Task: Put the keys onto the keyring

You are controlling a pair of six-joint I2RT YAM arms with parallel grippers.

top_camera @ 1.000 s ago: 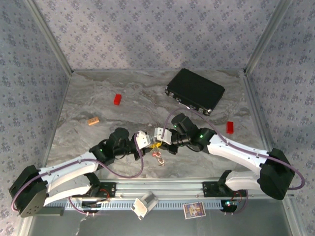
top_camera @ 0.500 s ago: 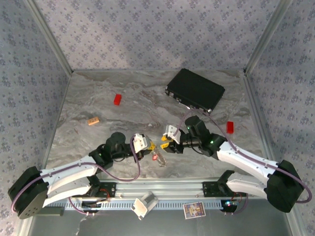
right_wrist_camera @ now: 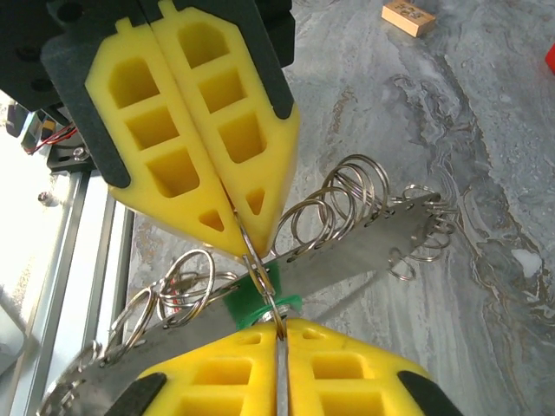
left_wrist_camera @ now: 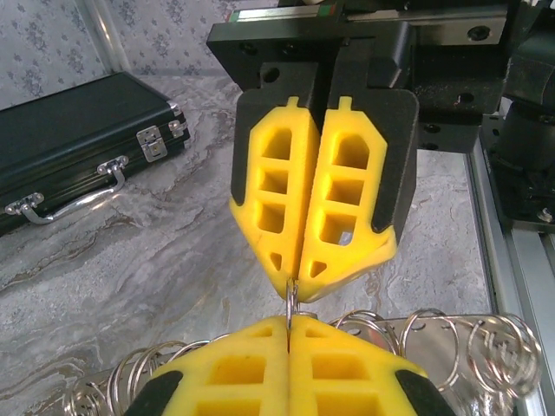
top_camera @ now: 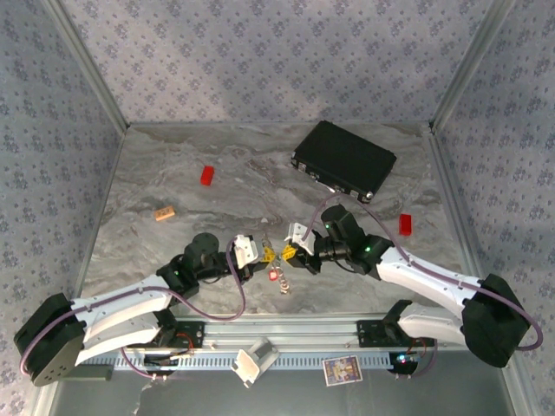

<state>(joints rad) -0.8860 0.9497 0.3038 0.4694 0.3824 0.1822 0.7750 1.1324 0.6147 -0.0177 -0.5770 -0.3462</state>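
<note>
A thin silvery keyring (left_wrist_camera: 292, 303) is stretched between my two grippers, tip to tip. My left gripper (left_wrist_camera: 289, 319) is shut on one side of it. My right gripper (right_wrist_camera: 277, 328) is closing on the other side, facing the left gripper (right_wrist_camera: 245, 247). A green key head (right_wrist_camera: 247, 290) sits at the keyring (right_wrist_camera: 260, 269), just above my right fingertips. In the top view the grippers meet near the table's front middle, left gripper (top_camera: 267, 255) and right gripper (top_camera: 286, 254), with a small red key (top_camera: 276, 276) hanging just below them.
A flat metal strip (right_wrist_camera: 364, 251) carrying several more split rings lies under the grippers. A black case (top_camera: 344, 159) stands at the back right. Red blocks (top_camera: 207, 175) (top_camera: 405, 224) and a tan block (top_camera: 165, 212) lie apart on the marble table (top_camera: 173, 251).
The right gripper let go and pulled back to the right, then returned and is closing on the keyring again. The left gripper kept its hold and shifted slightly.
</note>
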